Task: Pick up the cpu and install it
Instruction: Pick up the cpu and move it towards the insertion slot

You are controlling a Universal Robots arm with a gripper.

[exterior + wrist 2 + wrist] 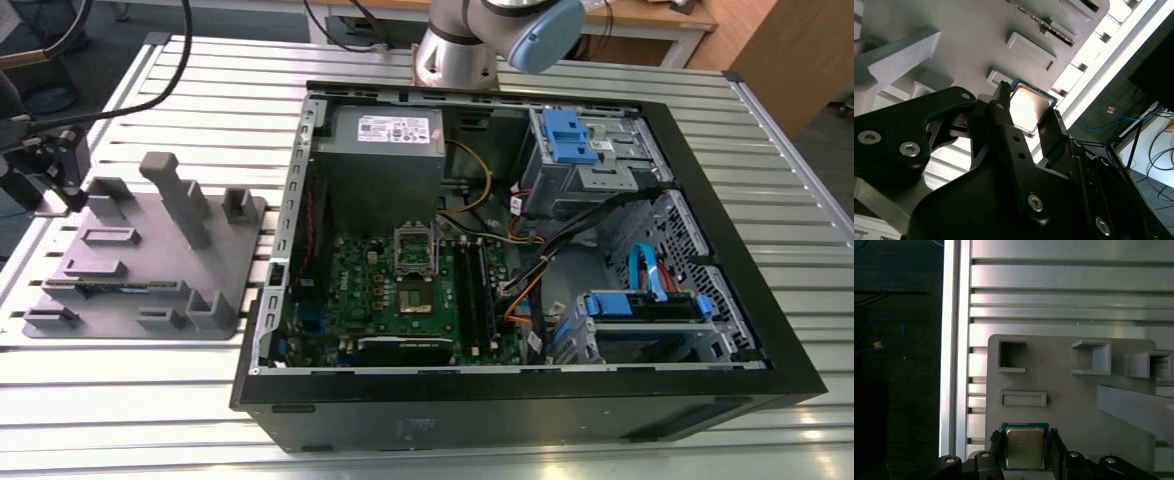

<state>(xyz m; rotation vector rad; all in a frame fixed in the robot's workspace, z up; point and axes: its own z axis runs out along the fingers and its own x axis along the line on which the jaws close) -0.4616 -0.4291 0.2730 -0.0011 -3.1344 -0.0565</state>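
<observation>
The black hand (1025, 436) has its two fingers (996, 447) drawn in narrow against opposite edges of the cpu (1025, 450). Both wrist views show the cpu gripped between them, a flat square with a silvery lid and a thin green rim. It is low over the matt grey holder (1064, 410), a moulded plate of box pockets and ribs, though I cannot tell whether it touches the plate; the holder lies on the slatted metal desk (1054, 275).
</observation>
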